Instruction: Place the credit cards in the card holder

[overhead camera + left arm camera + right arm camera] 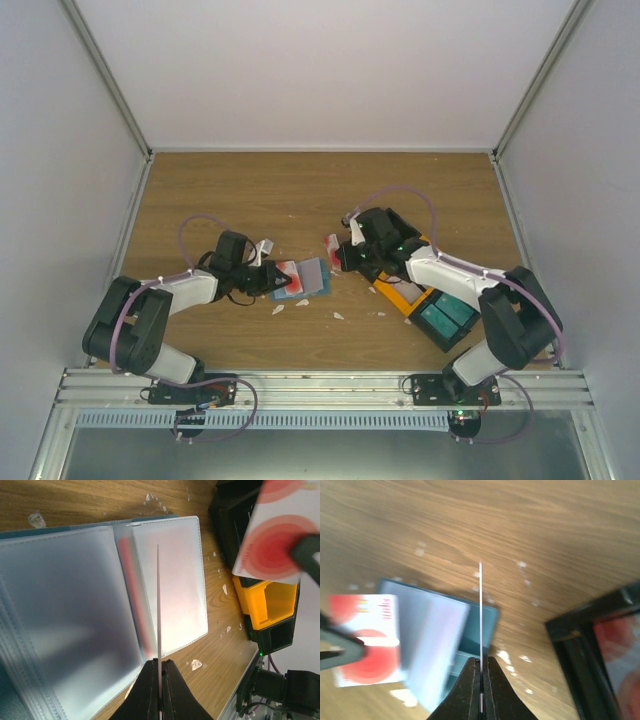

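Note:
The card holder lies open on the wood table between my two grippers; in the left wrist view its clear sleeves spread out below me. My left gripper is shut on a credit card, seen edge-on over the holder's right-hand sleeve. From above, this gripper sits at the holder's left edge with the white and red card. My right gripper is shut on another credit card, edge-on above the teal holder. From above, it hovers at the holder's upper right.
An orange bin and a black bin with teal inside stand under the right arm. White scraps lie in front of the holder. In the right wrist view a black bin holds something white and red.

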Tool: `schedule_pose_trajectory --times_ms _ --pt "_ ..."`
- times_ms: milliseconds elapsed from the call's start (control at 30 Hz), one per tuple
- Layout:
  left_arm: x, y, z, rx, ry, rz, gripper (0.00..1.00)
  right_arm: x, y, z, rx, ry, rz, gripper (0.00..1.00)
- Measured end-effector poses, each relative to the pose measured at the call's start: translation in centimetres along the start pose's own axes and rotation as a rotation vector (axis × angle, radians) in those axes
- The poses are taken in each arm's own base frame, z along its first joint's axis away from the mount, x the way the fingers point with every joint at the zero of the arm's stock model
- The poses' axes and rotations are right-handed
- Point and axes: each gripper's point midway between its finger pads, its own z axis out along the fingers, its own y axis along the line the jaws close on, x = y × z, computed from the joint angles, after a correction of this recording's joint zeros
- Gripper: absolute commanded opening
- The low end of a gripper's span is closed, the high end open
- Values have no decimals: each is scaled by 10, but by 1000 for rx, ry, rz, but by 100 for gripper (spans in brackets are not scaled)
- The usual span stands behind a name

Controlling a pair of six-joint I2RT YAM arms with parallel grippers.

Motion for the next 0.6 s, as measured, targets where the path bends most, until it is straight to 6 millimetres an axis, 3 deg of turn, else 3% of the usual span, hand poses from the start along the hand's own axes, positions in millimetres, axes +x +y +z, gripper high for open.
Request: schedule_pose_trajectory --times_ms 133,267,600 --pt "-1 -1 -1 12 1 0 0 -17 32 -15 -158 -57 -1 0" --pt "-1 2 1 24 11 -12 0 -12 49 -10 -265 -37 18 0" --pt "2 7 9 49 45 -30 0 34 34 28 -271 111 144 0"
